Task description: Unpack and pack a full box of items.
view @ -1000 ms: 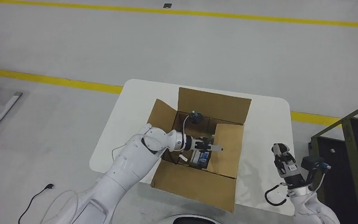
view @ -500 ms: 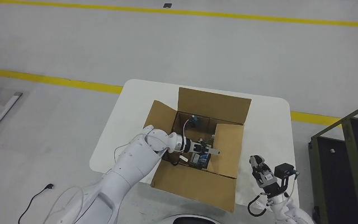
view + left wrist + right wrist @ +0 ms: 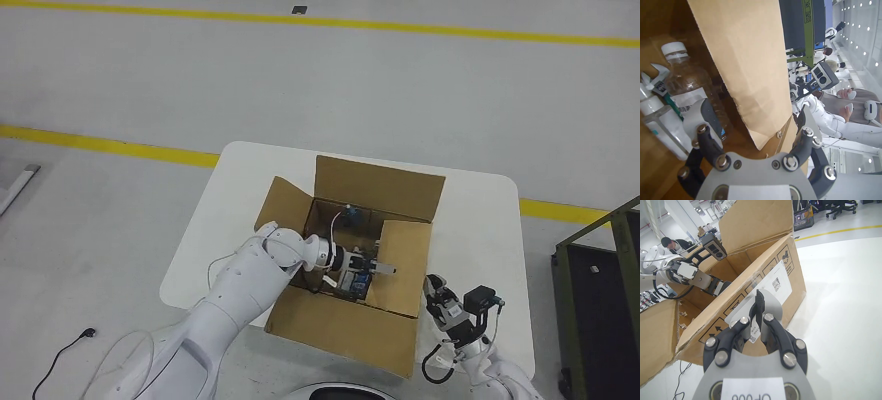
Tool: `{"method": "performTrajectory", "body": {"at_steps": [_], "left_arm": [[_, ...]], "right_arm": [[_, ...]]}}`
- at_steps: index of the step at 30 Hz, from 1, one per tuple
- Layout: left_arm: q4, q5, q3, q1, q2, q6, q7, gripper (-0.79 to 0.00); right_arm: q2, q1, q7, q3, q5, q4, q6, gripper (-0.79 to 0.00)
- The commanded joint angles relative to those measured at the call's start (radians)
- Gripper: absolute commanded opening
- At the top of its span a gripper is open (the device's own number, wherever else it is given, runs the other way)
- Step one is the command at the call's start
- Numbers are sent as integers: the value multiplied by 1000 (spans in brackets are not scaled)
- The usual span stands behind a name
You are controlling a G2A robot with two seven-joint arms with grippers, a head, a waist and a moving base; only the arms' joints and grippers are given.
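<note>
Left pincer [image 3: 753, 108] hangs released inside the cardboard box [image 3: 340, 325], a bottle [image 3: 689, 79] just beside one finger; right pincer [image 3: 759, 298], clenched empty, waits at the box's four o'clock.

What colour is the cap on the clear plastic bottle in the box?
White screw cap, clearest in left wrist view.

The left pincer [image 3: 753, 110] gapes wide; the right pincer [image 3: 759, 297] seems closed.
</note>
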Motion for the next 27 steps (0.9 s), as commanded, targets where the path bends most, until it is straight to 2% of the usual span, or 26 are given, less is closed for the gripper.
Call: {"method": "performTrajectory", "body": {"at_steps": [1,9,18,27], "left_arm": [[5,-18,-2,0,-5,-3,-4,0],[10,-128,-27,4,-17,-37,-60,0],[-40,-238,-84,-9,-9,-60,-127,0],[-117,-235,-81,-33,-20,-72,-126,0]], "right_arm": [[0,2,0,-1,-4,2,1,-785],[1,5,1,2,-8,1,-5,-785],[3,-7,-7,17,-4,-31,0,-785],[8,-99,-62,172,128,-150,128,-785]]}}
